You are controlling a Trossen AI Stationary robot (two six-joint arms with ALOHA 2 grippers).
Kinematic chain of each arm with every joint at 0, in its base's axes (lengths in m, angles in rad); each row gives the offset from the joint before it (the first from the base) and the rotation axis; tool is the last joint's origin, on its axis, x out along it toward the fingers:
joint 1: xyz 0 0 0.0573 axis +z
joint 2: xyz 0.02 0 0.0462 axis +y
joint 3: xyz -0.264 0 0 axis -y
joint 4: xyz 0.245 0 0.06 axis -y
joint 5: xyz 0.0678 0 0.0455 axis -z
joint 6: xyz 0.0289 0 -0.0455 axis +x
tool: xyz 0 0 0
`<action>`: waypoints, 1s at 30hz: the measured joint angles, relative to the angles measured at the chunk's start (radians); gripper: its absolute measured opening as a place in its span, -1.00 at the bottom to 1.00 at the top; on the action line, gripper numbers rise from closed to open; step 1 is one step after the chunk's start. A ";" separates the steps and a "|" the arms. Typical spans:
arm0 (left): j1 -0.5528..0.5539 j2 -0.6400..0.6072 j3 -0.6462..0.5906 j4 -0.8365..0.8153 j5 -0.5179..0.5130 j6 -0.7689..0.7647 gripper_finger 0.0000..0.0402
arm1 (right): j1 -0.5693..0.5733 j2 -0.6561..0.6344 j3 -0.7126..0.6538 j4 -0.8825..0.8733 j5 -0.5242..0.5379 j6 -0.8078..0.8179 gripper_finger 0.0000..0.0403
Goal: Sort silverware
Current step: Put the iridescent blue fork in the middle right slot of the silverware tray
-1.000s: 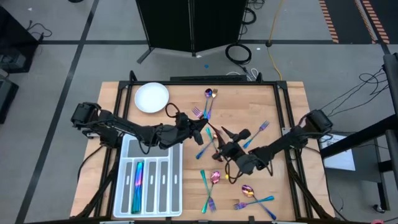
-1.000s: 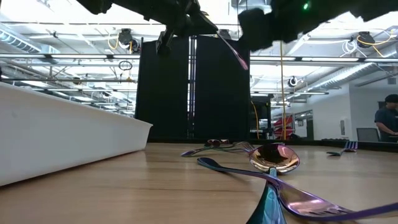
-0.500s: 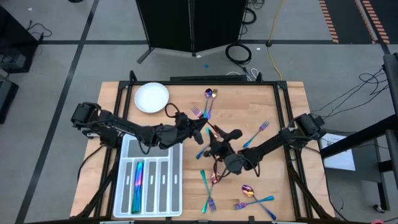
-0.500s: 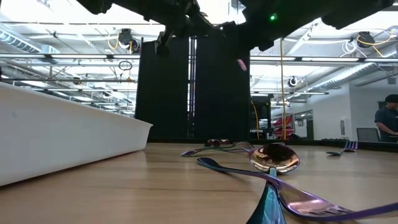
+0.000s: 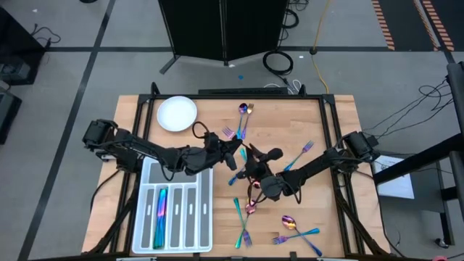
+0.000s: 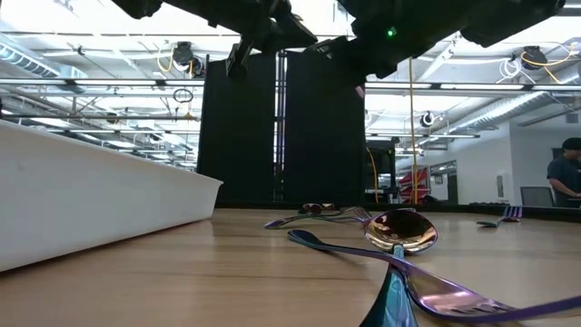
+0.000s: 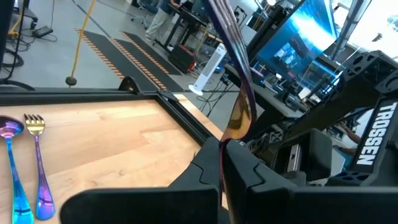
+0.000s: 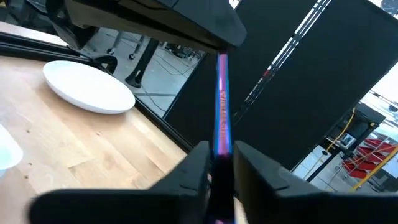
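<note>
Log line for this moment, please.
stage: handover above table centre | left gripper: shut on iridescent utensil | right gripper: closing on same utensil | tray: several pieces in it

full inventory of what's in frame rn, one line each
plate: one, white, table's left side, by the black cabinet's edge.
tray: one, translucent white, left side; several rainbow pieces inside.
loose silverware: roughly ten, rainbow, scattered centre and right; exact count unclear.
held utensil: one, rainbow, in the air mid-table.
person: one, in the room behind.
left claw: shut on held utensil.
right claw: at the same utensil.
</note>
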 joint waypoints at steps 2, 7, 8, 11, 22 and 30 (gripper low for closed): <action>0.001 0.000 0.000 -0.001 0.000 0.000 -0.97 | 0.000 0.000 0.000 0.003 0.000 0.001 -0.87; 0.001 0.000 0.000 -0.002 0.006 0.027 -0.86 | 0.000 0.000 0.000 0.003 -0.005 0.023 -0.95; 0.001 0.000 0.000 -0.001 0.012 0.045 -0.84 | 0.000 0.000 0.000 0.004 -0.014 0.024 -0.97; 0.001 0.000 0.000 0.013 0.036 0.085 -0.76 | 0.001 0.000 0.000 0.016 -0.025 0.034 -0.98; -0.008 -0.009 0.000 0.052 0.082 0.332 -0.33 | 0.024 -0.071 0.000 0.037 -0.047 0.020 -0.99; -0.054 -0.058 0.000 0.075 0.268 0.571 -0.24 | 0.095 -0.308 -0.001 -0.311 -0.305 0.349 -1.00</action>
